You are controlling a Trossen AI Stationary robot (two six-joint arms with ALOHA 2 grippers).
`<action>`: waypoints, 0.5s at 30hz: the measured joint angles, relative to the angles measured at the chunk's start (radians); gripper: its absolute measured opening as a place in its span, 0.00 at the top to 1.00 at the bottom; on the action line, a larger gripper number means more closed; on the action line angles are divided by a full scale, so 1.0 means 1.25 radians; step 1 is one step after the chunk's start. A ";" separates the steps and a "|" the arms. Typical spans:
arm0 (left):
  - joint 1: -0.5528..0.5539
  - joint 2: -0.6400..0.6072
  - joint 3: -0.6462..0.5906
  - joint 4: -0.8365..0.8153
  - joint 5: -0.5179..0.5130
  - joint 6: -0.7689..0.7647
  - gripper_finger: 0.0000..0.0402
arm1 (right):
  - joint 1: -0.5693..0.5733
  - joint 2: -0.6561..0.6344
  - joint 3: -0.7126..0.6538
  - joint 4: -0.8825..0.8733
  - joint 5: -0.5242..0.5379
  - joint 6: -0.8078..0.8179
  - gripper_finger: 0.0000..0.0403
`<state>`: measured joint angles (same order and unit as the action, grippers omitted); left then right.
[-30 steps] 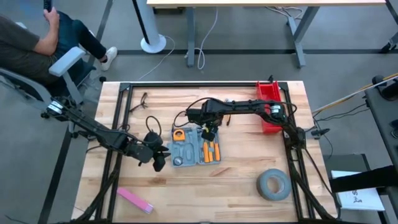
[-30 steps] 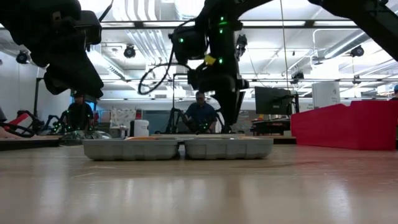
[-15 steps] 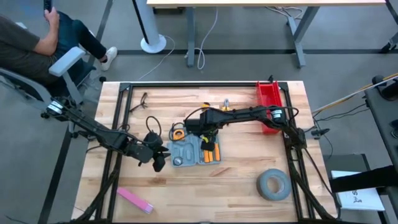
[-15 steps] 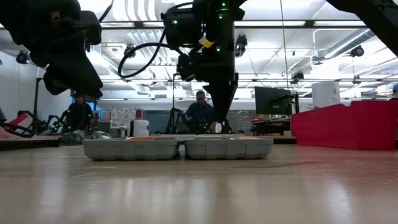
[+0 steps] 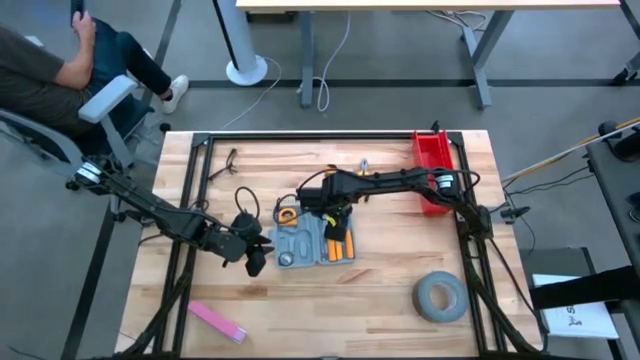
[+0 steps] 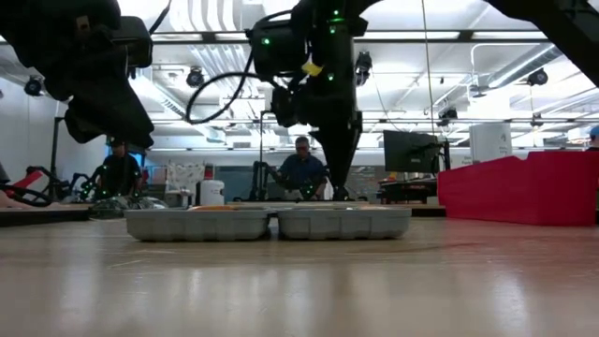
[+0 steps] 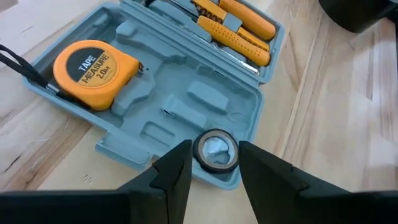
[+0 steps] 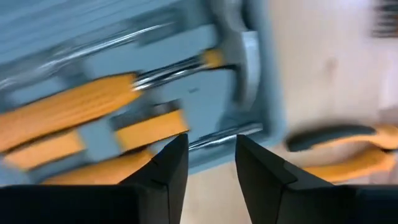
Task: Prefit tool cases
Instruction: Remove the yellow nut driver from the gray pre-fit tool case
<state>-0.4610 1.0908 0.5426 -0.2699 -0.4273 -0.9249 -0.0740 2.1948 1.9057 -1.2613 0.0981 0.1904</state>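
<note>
A: What is changing over the tool case (image 5: 315,242), lying open mid-surface?

B: The left gripper (image 7: 211,167) is waiting beside it, fingers spread and empty. Farther back, the right gripper (image 5: 338,208) is drifting back toward the case's far edge, fingers spread, holding nothing: probably lining up another tool.

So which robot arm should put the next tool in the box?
Probably the right. Its end effector hangs open right over the tool case, near the orange pliers lying outside it. The left end effector waits beside the case's corner, also open and empty.
</note>
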 joint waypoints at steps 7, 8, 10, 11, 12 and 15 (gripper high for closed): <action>0.000 0.000 0.000 0.000 -0.001 0.002 0.66 | -0.044 0.002 -0.003 0.000 0.002 0.155 0.73; 0.000 0.000 0.000 0.000 -0.001 0.002 0.66 | -0.044 0.006 -0.003 0.001 -0.001 0.170 0.73; 0.000 0.000 0.000 0.000 -0.001 0.003 0.66 | -0.041 0.015 -0.003 0.002 -0.020 0.182 0.72; 0.000 0.000 0.000 0.000 -0.001 0.003 0.66 | -0.039 0.023 -0.003 0.003 -0.023 0.188 0.71; 0.000 0.000 0.000 0.000 -0.001 0.003 0.66 | -0.037 0.031 -0.003 0.005 -0.027 0.194 0.71; 0.000 0.000 0.000 0.000 -0.002 0.003 0.66 | -0.036 0.058 -0.003 0.003 -0.044 0.207 0.70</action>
<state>-0.4614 1.0908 0.5426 -0.2699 -0.4294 -0.9215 -0.1186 2.2675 1.9015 -1.2570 0.0437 0.4492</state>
